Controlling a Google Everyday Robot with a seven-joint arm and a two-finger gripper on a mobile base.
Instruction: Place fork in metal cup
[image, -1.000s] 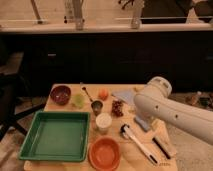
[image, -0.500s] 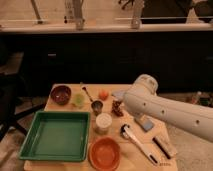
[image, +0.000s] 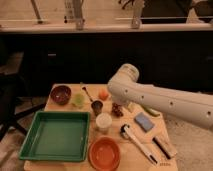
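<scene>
The fork lies on the table, just behind the metal cup. Your claw hides under the arm's bend, so its state I cannot tell. Grip the handle, then tip it upright.

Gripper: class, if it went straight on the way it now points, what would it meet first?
Cannot be settled: the gripper is hidden behind the white arm, above the table's back middle. If it points down, probably the brown item beside the metal cup.

Green tray, orange bowl, dark-grey metal cup
</scene>
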